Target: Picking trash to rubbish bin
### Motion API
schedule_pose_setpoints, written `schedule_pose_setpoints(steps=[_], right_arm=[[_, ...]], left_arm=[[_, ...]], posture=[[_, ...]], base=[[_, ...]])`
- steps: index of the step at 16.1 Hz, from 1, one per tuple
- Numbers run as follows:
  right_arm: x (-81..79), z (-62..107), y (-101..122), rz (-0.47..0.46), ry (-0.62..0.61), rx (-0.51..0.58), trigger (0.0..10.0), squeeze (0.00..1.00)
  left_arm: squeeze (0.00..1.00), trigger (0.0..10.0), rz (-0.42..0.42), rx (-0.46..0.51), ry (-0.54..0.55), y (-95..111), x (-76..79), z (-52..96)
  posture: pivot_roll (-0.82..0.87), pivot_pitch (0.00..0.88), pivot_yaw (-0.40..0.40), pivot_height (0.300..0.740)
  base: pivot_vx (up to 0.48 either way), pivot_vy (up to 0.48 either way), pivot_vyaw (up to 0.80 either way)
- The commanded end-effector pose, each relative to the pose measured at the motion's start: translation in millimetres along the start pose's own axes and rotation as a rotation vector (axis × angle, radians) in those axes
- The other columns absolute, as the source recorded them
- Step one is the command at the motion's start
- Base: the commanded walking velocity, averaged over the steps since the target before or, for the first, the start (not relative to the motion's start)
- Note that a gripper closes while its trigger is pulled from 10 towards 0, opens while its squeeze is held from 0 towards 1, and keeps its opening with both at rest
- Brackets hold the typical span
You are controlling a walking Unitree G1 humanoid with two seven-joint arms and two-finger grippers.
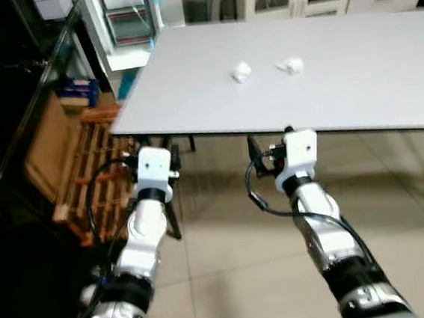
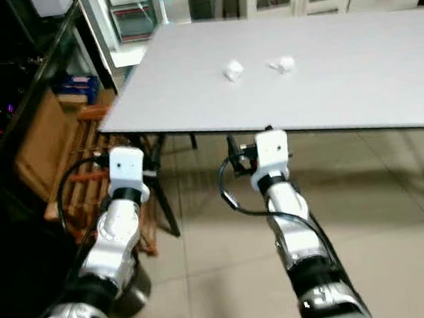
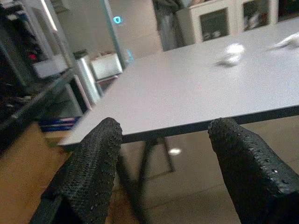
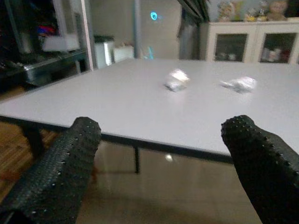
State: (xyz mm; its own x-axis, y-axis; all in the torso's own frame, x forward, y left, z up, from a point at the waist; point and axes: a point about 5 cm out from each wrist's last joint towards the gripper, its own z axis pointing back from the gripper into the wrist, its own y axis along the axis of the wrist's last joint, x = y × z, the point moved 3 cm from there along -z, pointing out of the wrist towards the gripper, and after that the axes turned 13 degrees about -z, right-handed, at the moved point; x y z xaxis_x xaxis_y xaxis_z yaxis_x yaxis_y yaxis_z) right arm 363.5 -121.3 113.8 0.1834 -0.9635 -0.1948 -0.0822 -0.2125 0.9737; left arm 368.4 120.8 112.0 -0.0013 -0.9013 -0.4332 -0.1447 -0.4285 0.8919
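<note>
You have two crumpled paper balls on the grey table, well in from its near edge: the left paper ball and, near it, the right paper ball. They look light, soft and easy to crush or flick away, so pinch each across its middle. Your left gripper and right gripper hang empty, fingers spread, in front of the table edge

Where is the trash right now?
Two crumpled white wads lie side by side on the grey table, ahead of the right hand, which is in front of the table's near edge.
</note>
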Motion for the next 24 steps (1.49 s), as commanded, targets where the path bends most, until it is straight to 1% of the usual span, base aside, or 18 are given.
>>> schedule_pose_setpoints(steps=[1, 13, 20, 24], right_arm=[[0.5, -1.8, 3.0, 0.001, -0.003, 0.007, 10.0, 0.0], [1.2, -1.6, 2.2, 0.003, -0.003, 0.002, 10.0, 0.0], [-0.9, -1.3, 0.5, -0.003, 0.01, -0.006, 10.0, 0.0], [-1.9, -1.4, -0.1, -0.004, 0.016, -0.01, 10.0, 0.0]], left_arm=[[0.0, 10.0, -0.012, 0.001, -0.001, 0.9, 0.3, -0.7], [0.0, 10.0, -0.018, -0.006, 0.008, -0.4, -0.7, -0.9], [0.0, 10.0, 0.012, -0.002, 0.009, 0.8, 0.5, -0.8], [0.0, 10.0, 0.019, -0.032, 0.023, -3.6, -3.3, -1.9]], posture=[[-0.02, 0.053, 0.035, 0.74], [-0.02, 0.062, 0.032, 0.74], [-0.02, 0.061, 0.032, 0.74], [-0.02, 0.061, 0.032, 0.74]], base=[[0.0, -0.292, 0.0], [0.0, -0.286, 0.0], [0.0, 0.0, 0.0], [0.0, 0.0, 0.0]])
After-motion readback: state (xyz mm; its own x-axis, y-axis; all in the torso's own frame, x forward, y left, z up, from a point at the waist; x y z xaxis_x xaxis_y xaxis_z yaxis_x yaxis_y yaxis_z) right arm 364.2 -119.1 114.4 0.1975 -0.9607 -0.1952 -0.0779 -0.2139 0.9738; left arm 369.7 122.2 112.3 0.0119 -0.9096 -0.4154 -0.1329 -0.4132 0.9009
